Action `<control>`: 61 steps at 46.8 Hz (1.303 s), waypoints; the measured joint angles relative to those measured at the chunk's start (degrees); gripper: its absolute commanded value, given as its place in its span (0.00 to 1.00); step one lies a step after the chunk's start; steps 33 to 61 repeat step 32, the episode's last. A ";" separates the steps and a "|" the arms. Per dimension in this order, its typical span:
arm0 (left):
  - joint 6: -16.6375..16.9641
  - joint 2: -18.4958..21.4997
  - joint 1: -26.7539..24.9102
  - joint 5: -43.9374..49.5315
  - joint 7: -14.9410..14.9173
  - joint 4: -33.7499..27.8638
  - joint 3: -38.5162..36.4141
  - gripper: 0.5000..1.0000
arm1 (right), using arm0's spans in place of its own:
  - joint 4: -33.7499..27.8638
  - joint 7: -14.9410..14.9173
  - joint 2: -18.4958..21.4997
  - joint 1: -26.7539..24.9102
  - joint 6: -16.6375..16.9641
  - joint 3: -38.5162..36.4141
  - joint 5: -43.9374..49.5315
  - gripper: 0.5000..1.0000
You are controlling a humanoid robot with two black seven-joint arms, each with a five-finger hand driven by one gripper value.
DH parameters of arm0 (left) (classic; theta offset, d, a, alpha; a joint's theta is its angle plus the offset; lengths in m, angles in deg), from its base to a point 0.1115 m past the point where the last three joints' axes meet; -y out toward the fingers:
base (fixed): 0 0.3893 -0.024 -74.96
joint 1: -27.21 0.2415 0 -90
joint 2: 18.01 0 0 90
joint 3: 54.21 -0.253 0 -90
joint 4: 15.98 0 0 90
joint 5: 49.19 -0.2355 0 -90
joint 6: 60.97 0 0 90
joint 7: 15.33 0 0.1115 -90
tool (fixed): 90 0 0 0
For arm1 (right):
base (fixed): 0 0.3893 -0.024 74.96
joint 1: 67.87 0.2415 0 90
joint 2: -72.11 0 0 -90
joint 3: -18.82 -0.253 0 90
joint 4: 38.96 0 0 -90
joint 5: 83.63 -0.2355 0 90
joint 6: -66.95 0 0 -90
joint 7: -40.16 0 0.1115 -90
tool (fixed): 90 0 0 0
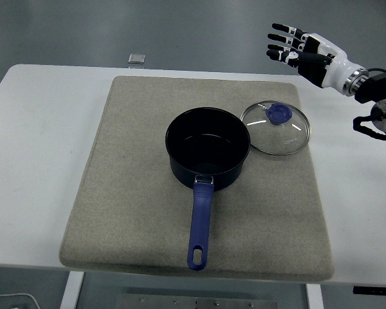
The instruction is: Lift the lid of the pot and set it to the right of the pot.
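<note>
Lid [275, 128], of glass with a blue knob [278, 114], is seen lying flat on the grey mat [135, 212], just to the right of the open pot [207, 147] and touching or nearly touching its rim; the placement is judged already made. The right hand [302, 50] is held raised beyond the mat's far right corner, fingers [282, 28] spread and nothing grasped. From those fingers the knob lies nearer the camera, lower and slightly to the left. The pot's blue handle [199, 223] is pointed toward the table's near edge. No left hand is in view, so only the right is near the lid.
</note>
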 measured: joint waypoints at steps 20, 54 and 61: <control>0.00 0.00 -0.02 0.01 0.00 0.00 0.04 1.00 | -0.12 -0.17 1.23 -2.57 -1.47 0.01 -9.15 0.81; 0.00 0.00 0.00 0.03 0.00 0.00 0.01 1.00 | -0.15 -0.62 1.24 -2.59 -1.12 -0.09 -9.05 0.81; 0.00 0.00 0.00 0.03 0.00 0.00 0.01 1.00 | -0.15 -0.62 1.24 -2.59 -1.12 -0.09 -9.05 0.81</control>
